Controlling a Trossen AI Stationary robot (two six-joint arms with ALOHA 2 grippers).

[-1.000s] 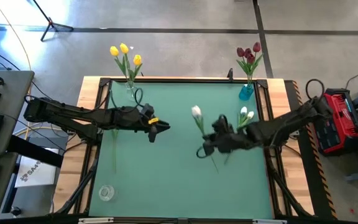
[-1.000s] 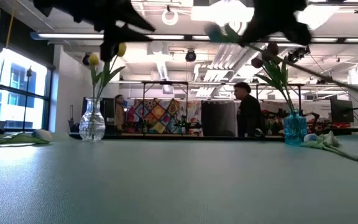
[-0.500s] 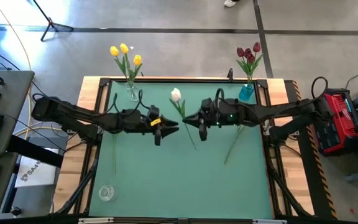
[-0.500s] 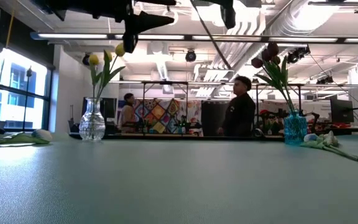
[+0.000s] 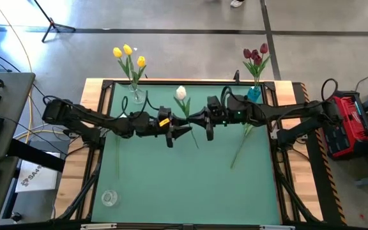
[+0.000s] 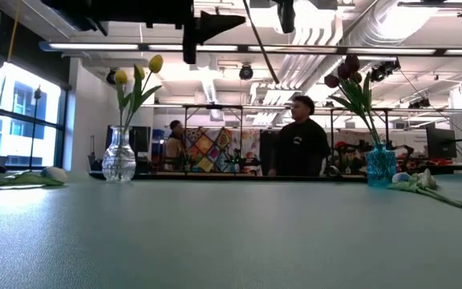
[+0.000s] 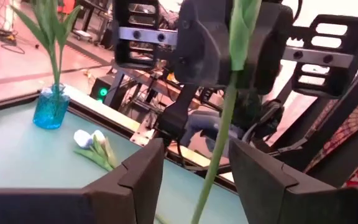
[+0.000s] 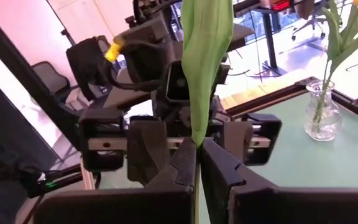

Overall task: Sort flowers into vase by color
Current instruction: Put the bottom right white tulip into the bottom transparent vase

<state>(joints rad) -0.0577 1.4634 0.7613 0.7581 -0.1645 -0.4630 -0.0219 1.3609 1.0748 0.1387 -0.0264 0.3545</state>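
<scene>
High over the middle of the table, the right gripper point(image 5: 207, 121) pinches a white tulip point(image 5: 181, 94) by its thin green stem. The left gripper point(image 5: 185, 131) waits with jaws parted around that stem, not yet gripping. The flower looks light and floppy, so a hold low on the stem seems safest.

I see two long dark arms on my robot, the left arm point(image 5: 88, 119) and the right arm point(image 5: 286, 115), each made of thick black parts joined one after another, with black cables looping along them. The left gripper point(image 5: 183, 130) has a small yellow tag near its wrist and chunky black fingers point(image 7: 143, 171) with flat, slanted faces. The right gripper point(image 5: 204, 122) looks the same sort of dark blocky shape, its two fingers point(image 8: 185, 163) are smooth black wedges, and a tiny green light shines on that arm.
</scene>
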